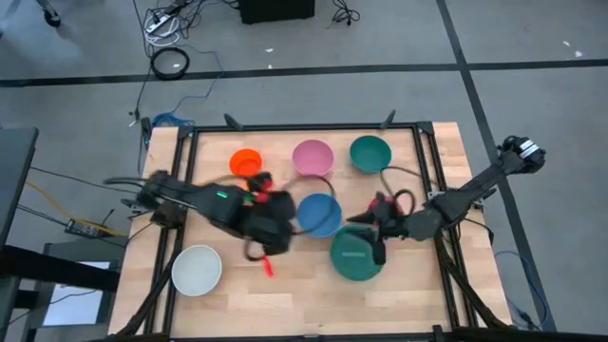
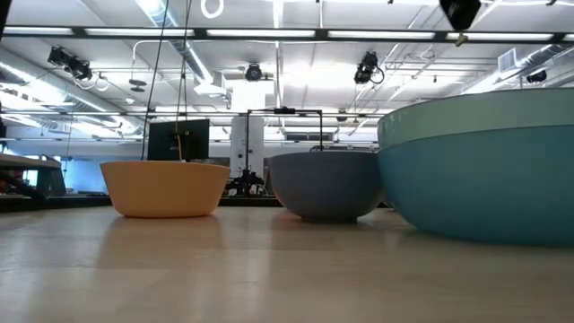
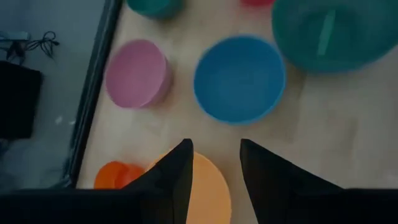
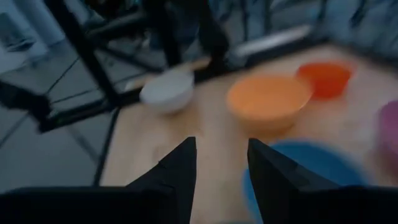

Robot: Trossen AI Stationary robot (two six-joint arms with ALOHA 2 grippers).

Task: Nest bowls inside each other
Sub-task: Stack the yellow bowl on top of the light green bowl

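The bowls lie spread over the bench [image 1: 418,294], none visibly inside another unless the big teal bowl [image 1: 357,255] already holds one: the low view shows a paler band above its darker wall, but I cannot tell.

Nearest the front edge sits the white bowl [image 1: 197,269], toward the front left corner, apart from the rest and likely left for later. The big teal bowl stands right of centre, a fit base for a stack.

Mid-bench, the blue bowl [image 1: 319,214] lies between both arms. The left claw [image 3: 214,168] hangs open and empty over an orange bowl [image 3: 208,193], moving quickly high above it. The right claw [image 4: 222,163], also parted and empty, hovers by the blue bowl's edge.

Along the back edge stand the orange-red bowl [image 1: 245,162], pink bowl [image 1: 313,157] and green bowl [image 1: 370,153], untouched.
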